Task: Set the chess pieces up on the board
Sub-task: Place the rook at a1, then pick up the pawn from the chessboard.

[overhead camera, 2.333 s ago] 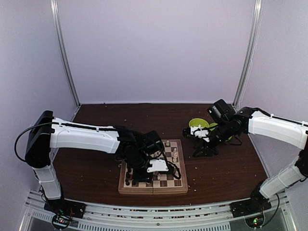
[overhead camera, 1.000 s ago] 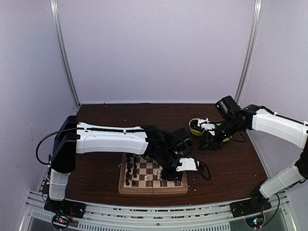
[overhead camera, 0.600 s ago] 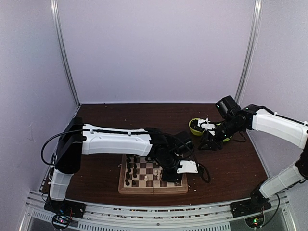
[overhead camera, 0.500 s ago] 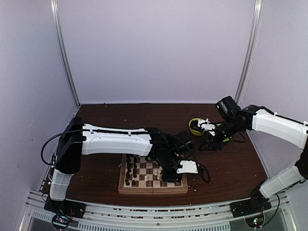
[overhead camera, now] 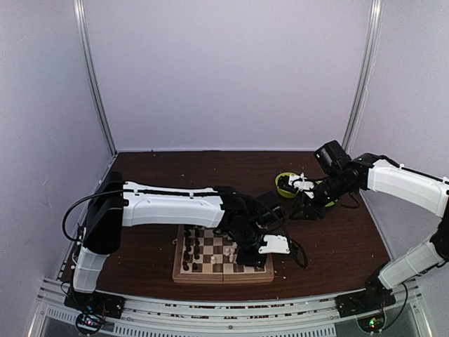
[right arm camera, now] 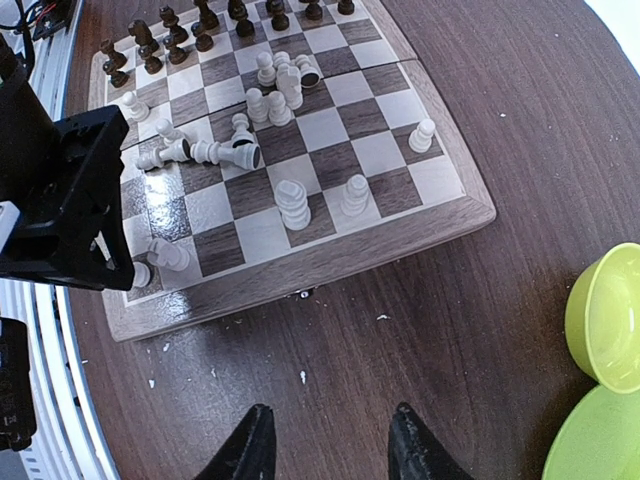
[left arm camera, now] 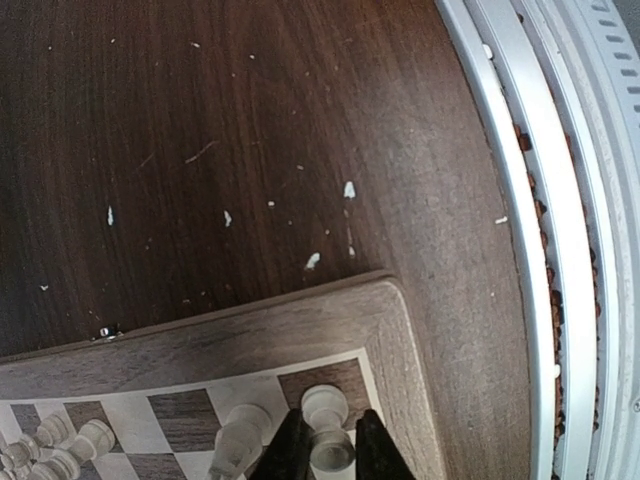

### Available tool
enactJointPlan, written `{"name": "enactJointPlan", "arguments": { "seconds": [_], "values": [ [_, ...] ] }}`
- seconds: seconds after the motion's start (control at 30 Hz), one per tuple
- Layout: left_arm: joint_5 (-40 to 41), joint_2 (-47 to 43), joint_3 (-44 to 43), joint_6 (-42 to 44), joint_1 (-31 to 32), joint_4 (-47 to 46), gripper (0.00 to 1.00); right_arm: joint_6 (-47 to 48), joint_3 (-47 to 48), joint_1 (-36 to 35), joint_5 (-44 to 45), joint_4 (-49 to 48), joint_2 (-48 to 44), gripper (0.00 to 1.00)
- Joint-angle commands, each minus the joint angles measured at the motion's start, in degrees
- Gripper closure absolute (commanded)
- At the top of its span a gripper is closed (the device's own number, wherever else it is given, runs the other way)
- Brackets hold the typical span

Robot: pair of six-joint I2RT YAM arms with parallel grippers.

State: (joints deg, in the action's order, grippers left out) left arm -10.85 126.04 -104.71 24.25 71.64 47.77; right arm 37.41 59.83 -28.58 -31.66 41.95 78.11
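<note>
Two left fingers (left arm camera: 285,455) hug a cream piece (left arm camera: 326,430), grip uncertain; right fingers (right arm camera: 250,452) spread wide, empty.

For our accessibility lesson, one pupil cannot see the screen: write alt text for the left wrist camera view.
Dark fingers of the left gripper flank a cream-white chess piece standing on a corner square of the board; whether they grip it is unclear. More white pieces are beside it, and past the board lie a crumb-speckled table and a metal rail.

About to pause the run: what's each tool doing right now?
Left tool: jaws around a white piece on the board corner; grip cannot be told.
Right tool: open, empty.
</note>
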Motion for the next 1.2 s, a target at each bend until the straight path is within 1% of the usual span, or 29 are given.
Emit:
{"name": "enactJointPlan", "arguments": {
  "seconds": [0.0, 0.17, 0.3, 0.37, 0.47, 0.57, 0.63, 0.7, 0.77, 0.97, 1.17],
  "values": [
    [-0.81, 0.99, -1.53, 0.79, 0.32, 0.31, 0.79, 0.47, -0.63, 0.28, -0.85, -0.08, -0.65, 0.61],
    [-0.10, 0.89, -1.51, 0.76, 0.46, 0.31, 0.73, 0.48, -0.60, 0.28, -0.95, -0.04, -0.65, 0.61],
    [0.73, -0.09, -1.37, 0.58, 0.61, 0.23, 0.70, 0.53, -0.61, 0.28, -1.12, 0.06, -0.67, 0.61],
    [1.15, -1.54, -1.00, 0.46, 0.61, -0.28, 0.68, 0.51, -0.61, 0.28, -1.22, 0.06, -0.59, 0.61],
    [1.86, -6.12, 1.31, -0.05, 0.59, -2.29, 0.65, 0.56, -0.60, 0.29, -1.21, 0.13, -0.54, 0.61],
    [3.71, -11.78, 4.81, -1.78, 0.61, -4.35, 0.64, 0.56, -0.64, 0.28, -1.32, 0.09, -0.48, 0.61],
    [6.40, -16.61, 9.73, -3.84, 0.39, -8.23, 0.63, 0.65, -0.52, 0.28, -1.43, 0.18, -0.45, 0.61],
    [9.04, -21.92, 16.74, -6.60, -0.35, -12.75, 0.61, 0.78, -0.46, 0.27, -1.59, 0.36, -0.29, 0.61],
    [9.06, -24.27, 20.40, -9.82, -2.27, -12.87, 0.60, 0.91, -0.42, 0.28, -1.84, 0.49, -0.19, 0.61],
    [9.26, -24.45, 27.24, -14.86, -6.05, -9.14, 0.60, 1.09, -0.23, 0.28, -2.23, 0.80, 0.09, 0.61],
    [6.87, -22.39, 29.56, -15.11, -8.18, -6.45, 0.60, 1.00, -0.29, 0.27, -2.27, 0.97, 0.28, 0.61]
  ]
}}
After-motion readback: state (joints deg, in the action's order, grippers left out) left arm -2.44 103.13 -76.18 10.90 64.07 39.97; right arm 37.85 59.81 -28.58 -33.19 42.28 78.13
